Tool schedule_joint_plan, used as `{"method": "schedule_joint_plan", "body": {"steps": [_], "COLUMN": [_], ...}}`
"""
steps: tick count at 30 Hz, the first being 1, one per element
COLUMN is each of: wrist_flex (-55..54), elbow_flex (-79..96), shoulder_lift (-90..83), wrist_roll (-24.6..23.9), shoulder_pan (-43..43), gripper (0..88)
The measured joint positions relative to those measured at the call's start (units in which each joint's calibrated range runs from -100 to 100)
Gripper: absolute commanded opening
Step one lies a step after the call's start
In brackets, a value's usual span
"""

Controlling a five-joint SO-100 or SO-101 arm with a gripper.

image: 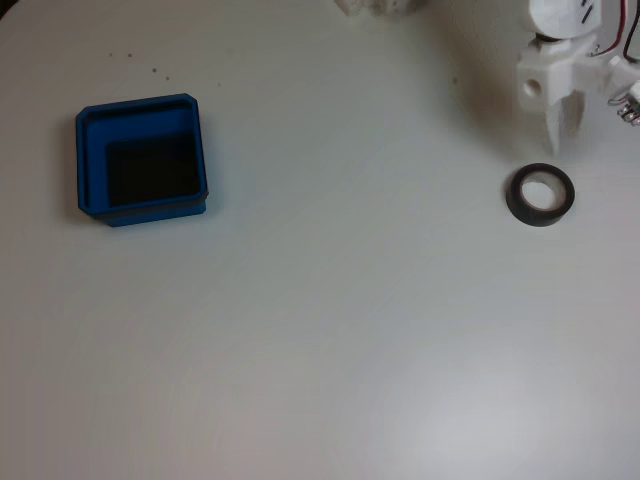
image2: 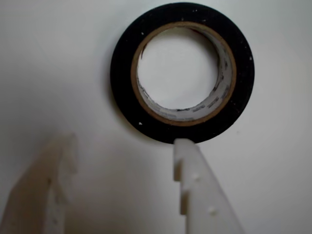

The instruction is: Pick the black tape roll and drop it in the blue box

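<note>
While the black tape roll point(image2: 182, 73) lies flat, the gripper point(image2: 126, 151) hangs spread apart just beside it.

A plain, smooth off-white tabletop point(image: 330, 330) spans the fixed view from edge to edge. Light falls unevenly on it: a soft pale glare sits toward five o'clock, and a dim greyish shadow spreads at about one o'clock. A few tiny dark specks point(image: 140, 62) dot the surface near eleven o'clock. At twelve o'clock, a blurred whitish object point(image: 378, 6) is cut off by the frame's edge.
</note>
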Motion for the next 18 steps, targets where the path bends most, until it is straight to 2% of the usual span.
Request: {"method": "schedule_joint_plan", "body": {"steps": [18], "wrist_flex": [0.0], "elbow_flex": [0.0], "shoulder_lift": [0.2], "wrist_roll": [0.0], "shoulder_pan": [-0.6], "gripper": [18.1]}}
